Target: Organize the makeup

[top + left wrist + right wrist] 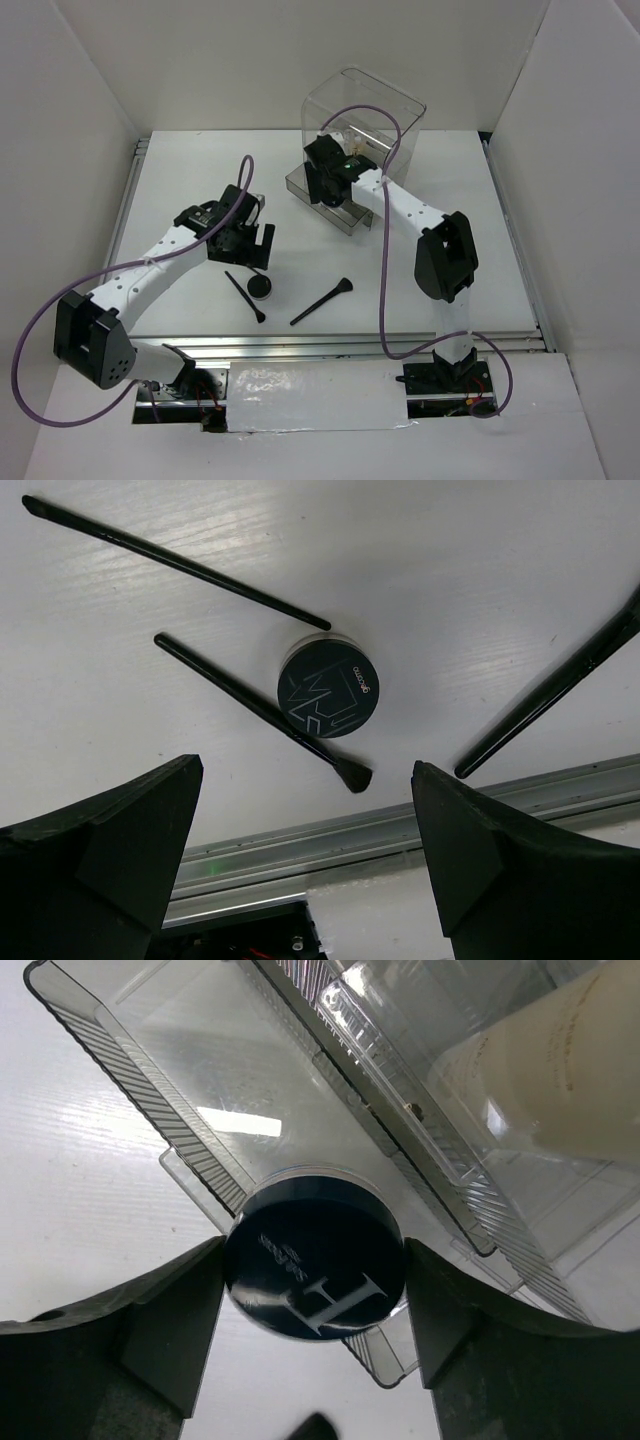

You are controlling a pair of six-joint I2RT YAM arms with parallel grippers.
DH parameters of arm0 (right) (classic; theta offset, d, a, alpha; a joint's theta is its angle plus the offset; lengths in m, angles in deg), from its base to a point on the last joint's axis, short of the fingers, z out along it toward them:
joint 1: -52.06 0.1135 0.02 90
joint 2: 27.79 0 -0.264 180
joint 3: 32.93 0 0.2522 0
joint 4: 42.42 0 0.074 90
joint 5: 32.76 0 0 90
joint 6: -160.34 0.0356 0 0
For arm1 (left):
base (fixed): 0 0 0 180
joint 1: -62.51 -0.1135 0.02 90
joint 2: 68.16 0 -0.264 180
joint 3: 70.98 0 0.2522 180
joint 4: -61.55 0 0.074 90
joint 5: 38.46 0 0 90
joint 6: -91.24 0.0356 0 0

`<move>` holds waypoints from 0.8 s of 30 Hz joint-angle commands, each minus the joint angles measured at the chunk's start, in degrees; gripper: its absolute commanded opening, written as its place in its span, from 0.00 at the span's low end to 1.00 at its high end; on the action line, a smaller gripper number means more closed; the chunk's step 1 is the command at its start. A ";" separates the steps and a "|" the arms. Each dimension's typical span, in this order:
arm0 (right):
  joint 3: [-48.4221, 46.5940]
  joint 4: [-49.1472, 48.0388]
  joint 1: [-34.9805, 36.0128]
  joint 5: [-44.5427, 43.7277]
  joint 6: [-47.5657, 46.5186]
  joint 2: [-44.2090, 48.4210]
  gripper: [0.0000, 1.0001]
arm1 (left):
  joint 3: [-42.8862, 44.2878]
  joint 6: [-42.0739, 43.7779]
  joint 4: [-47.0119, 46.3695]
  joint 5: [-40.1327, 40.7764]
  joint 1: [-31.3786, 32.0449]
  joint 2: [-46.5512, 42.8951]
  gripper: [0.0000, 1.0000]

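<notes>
Presently found right gripper (313,1295) pinching dark jar (315,1265) over open drawer (130,1085). Noted left gripper (305,770) spread wide above second jar (328,685).

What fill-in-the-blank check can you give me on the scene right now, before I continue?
The left gripper has its jaws ____ above the loose jar. Exactly ____ black brushes lie on the table near that jar. The right gripper holds the second jar over the pulled-out ____ of the clear box. The cream tube lies ____ that box.
Missing words: open; three; drawer; inside.
</notes>
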 commanded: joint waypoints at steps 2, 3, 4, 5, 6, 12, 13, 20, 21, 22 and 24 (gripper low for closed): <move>1.08 -3.02 -0.26 -1.27 0.00 -0.16 0.83 | -0.47 1.91 -3.75 -0.62 0.31 0.29 0.99; 1.17 -3.02 -0.35 -1.27 -0.01 -0.25 0.83 | -0.65 2.00 -3.93 -0.71 0.23 0.47 0.99; 1.17 -3.11 -0.26 -1.36 -0.01 -0.25 0.85 | -0.74 2.00 -4.45 -0.79 0.23 0.82 0.99; 1.17 -3.02 -0.26 -1.27 -0.01 -0.25 0.88 | -1.00 2.00 -4.63 -1.14 0.23 0.99 0.99; 1.17 -3.02 -0.26 -1.27 -0.01 -0.25 0.94 | -1.00 2.09 -4.81 -1.32 0.31 1.26 0.99; 1.26 -3.11 0.09 1.10 0.87 2.38 1.00 | -1.70 1.91 -5.34 -1.15 0.23 2.75 0.99; 1.08 -3.02 0.27 1.45 0.87 3.08 1.00 | -1.79 1.91 -5.43 -1.06 0.23 3.10 0.99; -0.68 -1.53 3.78 3.56 1.13 9.94 1.00 | -2.15 1.47 -6.30 -1.58 0.23 7.06 0.99; -0.59 -1.53 4.22 4.35 1.31 11.69 1.00 | -2.06 1.47 -6.39 -1.67 0.23 8.10 0.99; -0.42 -1.44 4.40 4.79 1.49 12.57 1.00 | -2.06 1.47 -6.48 -1.85 0.31 8.64 0.99; 0.02 -0.92 4.75 5.41 2.01 15.12 1.00 | -1.79 1.21 -6.66 -2.02 0.49 10.04 0.99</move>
